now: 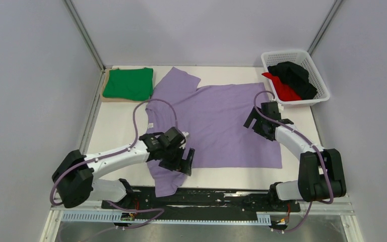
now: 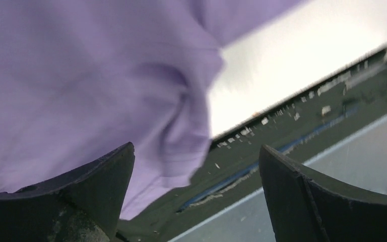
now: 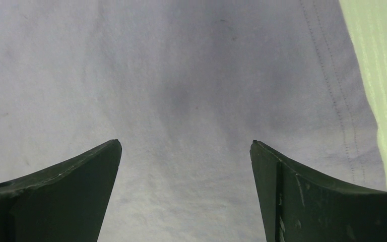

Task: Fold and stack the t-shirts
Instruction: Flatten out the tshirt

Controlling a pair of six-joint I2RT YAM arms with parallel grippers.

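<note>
The left pincer (image 1: 180, 162) and right pincer (image 1: 254, 123) are seen spread wide, with nothing held. Under the left, the near sleeve of the lilac collared t-shirt (image 1: 221, 126) lies bunched, trailing toward the worktop's (image 1: 116, 131) near edge; under the right, its hem side lies flat. The cloth is judged light and limp, best pinched at sleeve seam and hem corner. Beyond the left pincer a folded green t-shirt (image 1: 128, 83) rests; just beyond the right, a lattice basket (image 1: 295, 54) crowds the worktop's edge.

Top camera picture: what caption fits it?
Left gripper and right gripper, both open, over the purple shirt; green shirt folded.
</note>
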